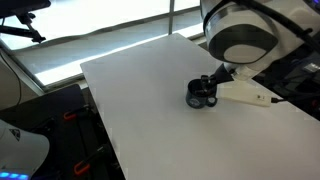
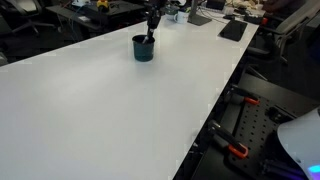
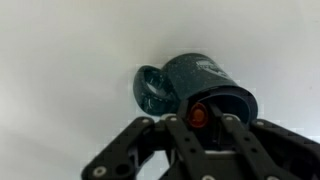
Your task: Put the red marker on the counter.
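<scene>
Showing one mug, one red marker and one counter: your gripper straddles the marker's orange-red end at the mug's mouth; it clamps the marker.

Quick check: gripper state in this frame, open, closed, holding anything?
Gripper: closed on the red marker, at the mouth of the dark mug.

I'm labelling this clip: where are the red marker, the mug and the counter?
red marker (image 3: 198,115): wrist view, its red end.
mug (image 2: 143,48): an exterior view, its side wall.
counter (image 2: 120,110): an exterior view, bare white top.
</scene>
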{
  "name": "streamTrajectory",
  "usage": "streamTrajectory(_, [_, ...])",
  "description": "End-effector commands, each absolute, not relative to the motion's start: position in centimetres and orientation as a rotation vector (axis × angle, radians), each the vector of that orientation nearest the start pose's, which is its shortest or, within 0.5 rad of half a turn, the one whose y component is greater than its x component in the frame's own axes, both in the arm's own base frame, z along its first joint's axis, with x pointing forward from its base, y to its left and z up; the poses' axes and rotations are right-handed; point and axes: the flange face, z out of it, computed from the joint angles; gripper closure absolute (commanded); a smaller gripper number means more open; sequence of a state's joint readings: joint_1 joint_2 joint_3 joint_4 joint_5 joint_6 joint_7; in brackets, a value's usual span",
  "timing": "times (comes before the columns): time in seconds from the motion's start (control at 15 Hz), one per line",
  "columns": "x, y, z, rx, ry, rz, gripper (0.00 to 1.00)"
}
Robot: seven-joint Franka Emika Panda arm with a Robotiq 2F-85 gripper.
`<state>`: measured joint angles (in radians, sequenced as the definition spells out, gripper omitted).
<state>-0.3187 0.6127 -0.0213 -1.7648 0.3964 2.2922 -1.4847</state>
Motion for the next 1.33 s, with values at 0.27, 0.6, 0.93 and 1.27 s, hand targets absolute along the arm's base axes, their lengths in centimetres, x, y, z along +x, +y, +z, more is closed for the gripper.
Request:
streamTrajectory(0.27, [61.7,-19.9,27.5,-2.650,-1.284,-0.370,0.95])
streamTrajectory(0.6, [60.1,-17.8,34.1,-2.650,-1.384,-0.491,0.95])
streamTrajectory(0.93, [58.5,-14.9,38.1,-2.598,-1.543,-0.562,0.95])
streamTrajectory(1.27, [58.1,-9.4,38.4,-2.320,-1.748,-0.632,0.95])
